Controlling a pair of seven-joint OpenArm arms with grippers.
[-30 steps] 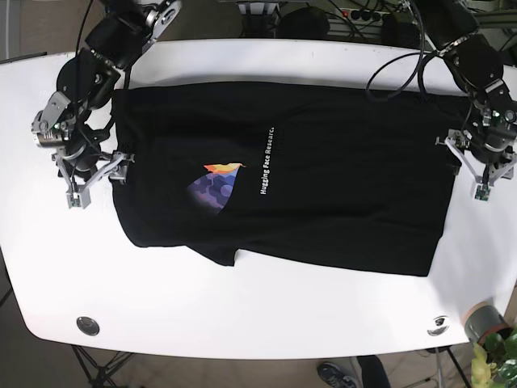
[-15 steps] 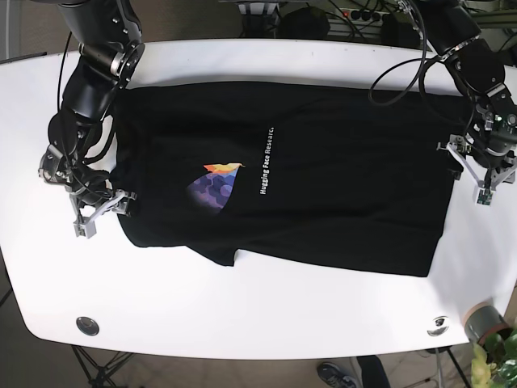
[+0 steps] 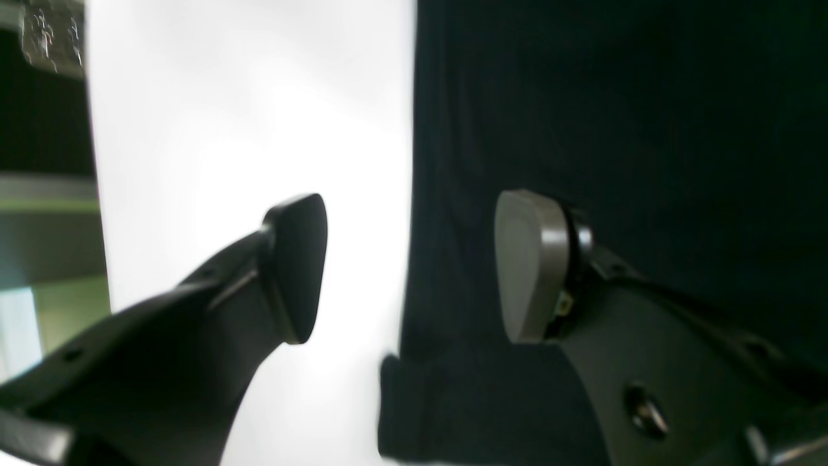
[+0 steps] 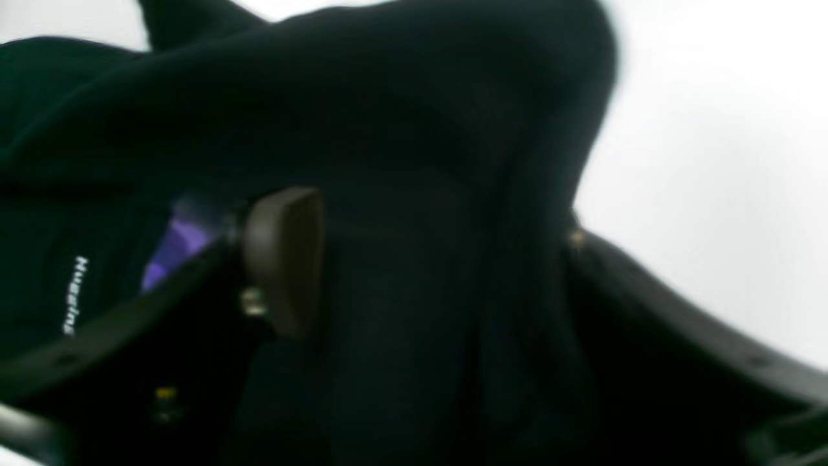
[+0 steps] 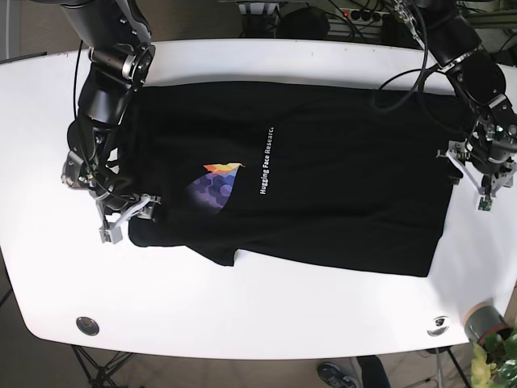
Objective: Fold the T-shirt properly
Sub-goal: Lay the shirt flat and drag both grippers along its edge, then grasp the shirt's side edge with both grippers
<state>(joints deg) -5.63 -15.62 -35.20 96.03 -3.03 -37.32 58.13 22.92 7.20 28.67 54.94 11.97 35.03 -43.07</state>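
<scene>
Black cotton covers much of the white surface [image 5: 266,323]: one T-shirt [image 5: 323,186] lies spread flat with its printed side up, a coloured emblem [image 5: 215,184] and a line of white lettering [image 5: 266,159] near the middle. Only the base view shows the whole shirt, both arms, a small round fitting [image 5: 87,325] near the surface's front edge and a potted plant [image 5: 494,343] off one corner. The left wrist view adds what the base view cannot: the left gripper [image 3: 411,265] has its jaws wide apart, straddling the shirt's edge, one fingertip [image 3: 294,265] over bare white and the other [image 3: 530,265] over black cloth; whether they touch is unclear. The right wrist view, blurred, shows the right gripper [image 4: 440,259] with a raised fold of shirt filling the space between its jaws; I cannot tell whether they are clamped on it. In the base view that gripper [image 5: 129,219] sits at the shirt's lower corner.
</scene>
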